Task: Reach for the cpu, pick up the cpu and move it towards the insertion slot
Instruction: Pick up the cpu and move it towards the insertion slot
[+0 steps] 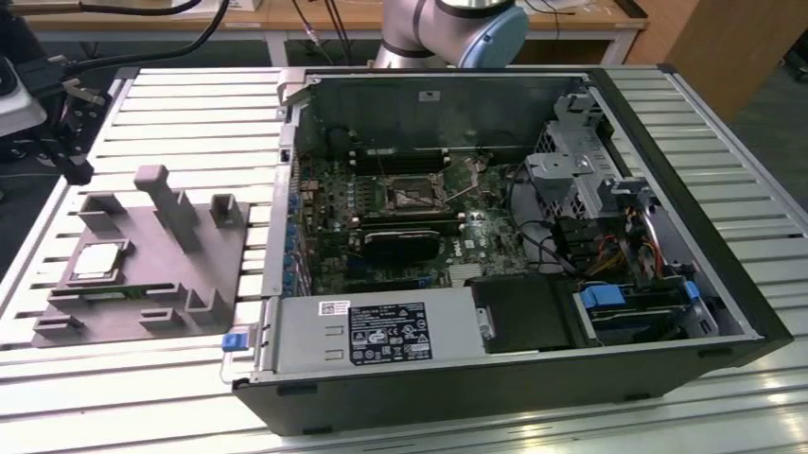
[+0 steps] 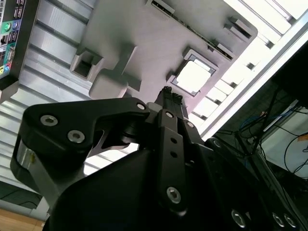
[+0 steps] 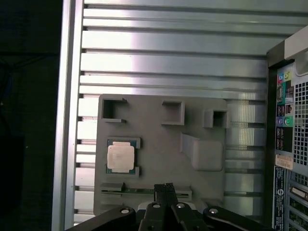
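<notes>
Grey plastic fixture [image 3: 154, 115] is cradling the cpu [image 3: 120, 157] in a shallow square nest with its silver lid facing up, probably so it is lying flat for a grasp from above. The pincer [image 3: 166, 186] is hovering over the fixture's edge, fingertips pressed together and gripping nothing. The cpu is sitting below the tips and off to one side, clear of them. A tall post [image 3: 202, 151] is standing off to the other side, not blocking the way. The slot [image 1: 411, 197] is lying far from the pincer, deep inside the open case [image 1: 707, 284]. The case's wall is rising between fixture and board.
</notes>
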`<state>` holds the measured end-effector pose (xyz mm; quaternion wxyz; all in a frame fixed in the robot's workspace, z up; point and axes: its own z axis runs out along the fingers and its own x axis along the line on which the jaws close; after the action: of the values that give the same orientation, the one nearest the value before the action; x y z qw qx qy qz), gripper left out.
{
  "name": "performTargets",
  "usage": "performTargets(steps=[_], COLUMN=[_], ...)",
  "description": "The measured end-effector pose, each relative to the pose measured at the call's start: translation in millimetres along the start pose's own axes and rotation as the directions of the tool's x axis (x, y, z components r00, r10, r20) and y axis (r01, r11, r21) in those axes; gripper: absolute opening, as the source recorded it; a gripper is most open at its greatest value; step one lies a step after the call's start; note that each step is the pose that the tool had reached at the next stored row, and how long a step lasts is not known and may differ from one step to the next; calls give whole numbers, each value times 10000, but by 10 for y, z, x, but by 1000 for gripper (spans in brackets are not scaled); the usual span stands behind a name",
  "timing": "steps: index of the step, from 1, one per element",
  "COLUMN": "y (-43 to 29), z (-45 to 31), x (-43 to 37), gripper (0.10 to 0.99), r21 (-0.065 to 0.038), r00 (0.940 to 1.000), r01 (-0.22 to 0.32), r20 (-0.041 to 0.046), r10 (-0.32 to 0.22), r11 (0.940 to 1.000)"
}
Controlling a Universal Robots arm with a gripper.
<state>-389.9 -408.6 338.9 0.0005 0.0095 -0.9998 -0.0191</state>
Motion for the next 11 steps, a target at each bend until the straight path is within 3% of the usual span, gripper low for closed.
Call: performTargets(steps=[11], y=[-2], z=[53], x=[9], gripper=[106], r21=[0], r00=[10000], r01=[0], r20=[0], r10=[0], r11=[10000])
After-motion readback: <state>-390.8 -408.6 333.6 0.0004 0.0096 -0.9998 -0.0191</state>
